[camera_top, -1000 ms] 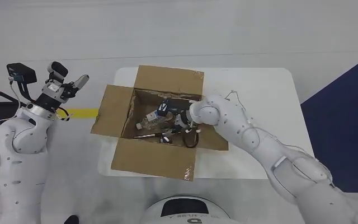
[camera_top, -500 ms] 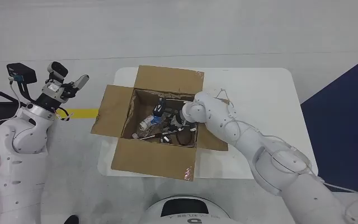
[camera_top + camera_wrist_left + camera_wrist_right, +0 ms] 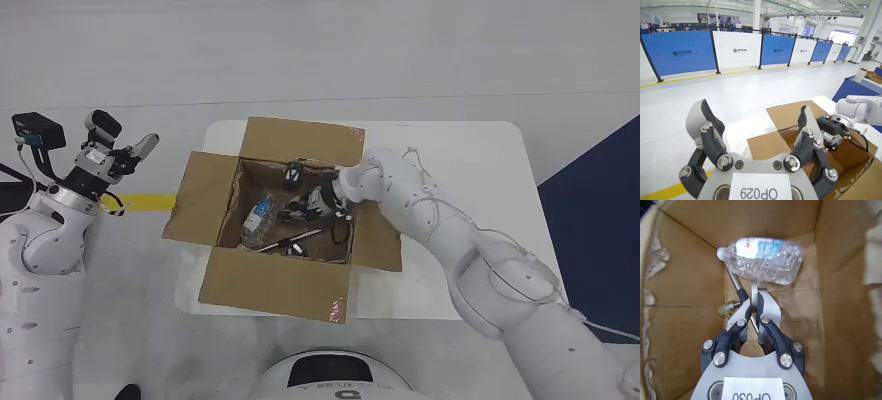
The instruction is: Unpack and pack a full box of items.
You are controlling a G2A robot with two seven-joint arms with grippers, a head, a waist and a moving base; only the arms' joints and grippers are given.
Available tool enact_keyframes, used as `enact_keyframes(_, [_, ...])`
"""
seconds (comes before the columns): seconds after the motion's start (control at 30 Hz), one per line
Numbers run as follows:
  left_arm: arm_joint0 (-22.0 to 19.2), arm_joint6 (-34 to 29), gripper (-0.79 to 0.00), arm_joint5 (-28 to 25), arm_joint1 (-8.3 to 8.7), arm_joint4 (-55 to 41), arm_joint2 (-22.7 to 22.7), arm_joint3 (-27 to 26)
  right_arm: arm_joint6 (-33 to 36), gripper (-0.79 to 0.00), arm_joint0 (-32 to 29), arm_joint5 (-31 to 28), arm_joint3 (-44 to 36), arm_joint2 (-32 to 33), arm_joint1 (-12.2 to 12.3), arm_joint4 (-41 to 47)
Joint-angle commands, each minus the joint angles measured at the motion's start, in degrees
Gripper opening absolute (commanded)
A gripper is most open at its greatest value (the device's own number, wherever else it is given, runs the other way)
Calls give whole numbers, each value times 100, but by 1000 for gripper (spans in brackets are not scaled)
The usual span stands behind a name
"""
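Down in the open brown cardboard box [image 3: 300,140], the right pincer [image 3: 754,306] is clamped together on the edge of a thin round metal disc [image 3: 753,289]. The disc is probably part of a steel tool, though its full shape is hard to make out. Just beside it a slim metal rod with a black sleeve [image 3: 733,277] slants across the box floor. The rod's far end runs under a crushed clear plastic bottle with a white cap and a blue-and-white label [image 3: 762,260], which lies on its side just beyond the disc.

The step in hand looks like lifting the metal piece out. A slow, straight rise should serve best — clear of the cardboard walls, with the grip held firm so the thin edge does not slip and the piece comes free without dragging the bottle.

Farther off, past the left edge of the white desk [image 3: 470,165], the left pincer [image 3: 753,109] hangs over the floor with its fingers wide apart — holding nothing.
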Motion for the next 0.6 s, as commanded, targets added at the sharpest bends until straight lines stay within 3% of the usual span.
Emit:
enact_keyframes(0.0, [0, 0, 0, 0, 0, 0, 0, 0, -337, -785, -50, -141, -321, 202, 212, -205])
enact_keyframes(0.1, [0, 0, 0, 0, 0, 0, 0, 0, -936, -785, -331, -141, -1035, 713, 687, -755])
enact_keyframes(0.2, [0, 0, 0, 0, 0, 0, 0, 0, -1520, -785, -1026, 7, -2103, 1657, 1294, -1428])
enact_keyframes(0.37, [0, 0, 0, 0, 0, 0, 0, 0, -1950, -785, -3547, 386, -5021, 4089, 2253, -2194])
enact_keyframes(0.47, [0, 0, 0, 0, 0, 0, 0, 0, -2187, -785, -5075, 570, -6390, 5391, 2519, -2213])
enact_keyframes(0.57, [0, 0, 0, 0, 0, 0, 0, 0, -2785, -785, -6294, 892, -7116, 6402, 2612, -2216])
